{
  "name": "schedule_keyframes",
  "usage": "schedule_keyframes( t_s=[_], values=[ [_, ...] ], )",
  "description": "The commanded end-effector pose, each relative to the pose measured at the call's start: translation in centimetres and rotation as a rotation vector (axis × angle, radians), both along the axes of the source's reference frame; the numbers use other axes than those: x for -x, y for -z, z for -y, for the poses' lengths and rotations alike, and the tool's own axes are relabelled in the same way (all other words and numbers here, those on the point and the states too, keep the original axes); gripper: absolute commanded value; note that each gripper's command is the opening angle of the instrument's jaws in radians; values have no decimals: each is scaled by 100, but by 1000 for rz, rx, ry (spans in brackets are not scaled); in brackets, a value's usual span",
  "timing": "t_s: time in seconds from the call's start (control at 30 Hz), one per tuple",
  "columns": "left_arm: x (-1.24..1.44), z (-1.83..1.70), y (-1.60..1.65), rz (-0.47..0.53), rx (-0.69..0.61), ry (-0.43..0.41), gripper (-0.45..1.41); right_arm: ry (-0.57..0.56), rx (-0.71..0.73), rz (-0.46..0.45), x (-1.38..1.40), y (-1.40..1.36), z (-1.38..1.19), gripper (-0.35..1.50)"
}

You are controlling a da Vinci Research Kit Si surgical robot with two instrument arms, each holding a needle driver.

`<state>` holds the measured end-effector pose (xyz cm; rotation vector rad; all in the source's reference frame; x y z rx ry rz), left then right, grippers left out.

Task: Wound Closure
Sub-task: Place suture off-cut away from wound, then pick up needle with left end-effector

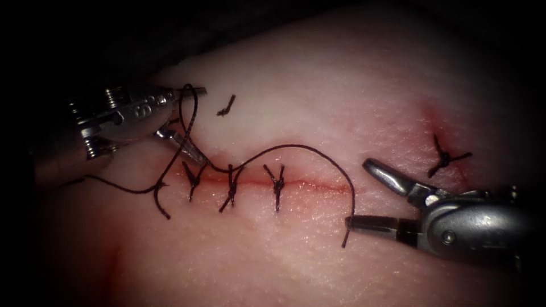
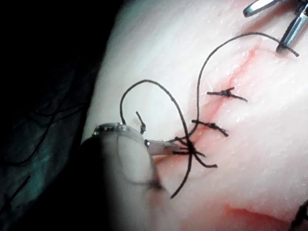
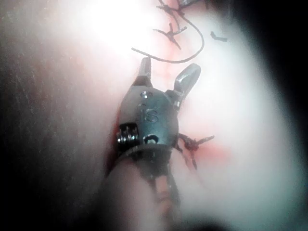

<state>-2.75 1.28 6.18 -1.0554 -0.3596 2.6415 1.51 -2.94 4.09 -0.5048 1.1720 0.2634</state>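
My left tool (image 1: 190, 150) is at the left end of the cut (image 1: 307, 183), jaw tips down beside the leftmost stitch (image 1: 192, 179); the thread (image 1: 318, 152) loops around the jaws, but I cannot tell whether they are clenched on it. My right tool (image 1: 364, 196) has its jaws spread wide at the right end of the cut, grasping nothing; the thread's free end (image 1: 347, 236) hangs just against the lower jaw's tip. From there the thread arcs over the third stitch (image 1: 277, 185) toward my left tool. Needle: I cannot find it. A fourth knot (image 1: 446, 156) lies beyond my right tool, a cut thread scrap (image 1: 226, 107) just past my left. Judgement: the leftmost stitch is already tied and cut, and the long thread is loose from it. Next move would call for the left tool to draw the loose thread away to the left.
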Motion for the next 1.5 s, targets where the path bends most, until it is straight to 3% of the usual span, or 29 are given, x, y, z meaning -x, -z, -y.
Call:
schedule_keyframes(
  t_s=[0.03, 0.17, 0.3, 0.43, 0.5, 0.57, 0.8, 1.27, 1.33, 1.47, 1.5],
  values=[
    [6, -15, 9, 25, 22, 19, 71, 1, 5, -4, -11, -3, -7, 130],
    [0, -33, 67, 84, 147, 55, 69, 2, 9, -3, -11, -4, -2, 130],
    [-26, -32, 108, 36, 176, 37, 67, 4, 12, -4, -9, -4, 1, 130],
    [-64, -7, 140, 31, 189, -10, 64, 3, 10, -4, -5, -5, 5, 130],
    [-94, 19, 153, 10, 175, -97, 61, 0, 7, 0, -6, -7, 7, 130],
    [-102, 27, 154, 2, 175, -131, 57, -1, 8, 1, -6, -7, 7, 130],
    [-134, 63, 132, -46, 123, -201, 49, -10, 2, -1, -14, -10, 10, 128],
    [-112, 79, 25, -161, 0, -228, 46, -3, 4, 5, -7, -6, 21, 128],
    [-110, 78, 16, -174, -6, -228, 29, -3, 4, 6, -7, -6, 22, 128],
    [-101, 75, 12, -185, -15, -214, -38, -4, 5, 7, -7, -6, 22, 128],
    [-93, 75, 19, -189, -22, -206, -45, -5, 5, 7, -8, -6, 22, 128]
  ],
)
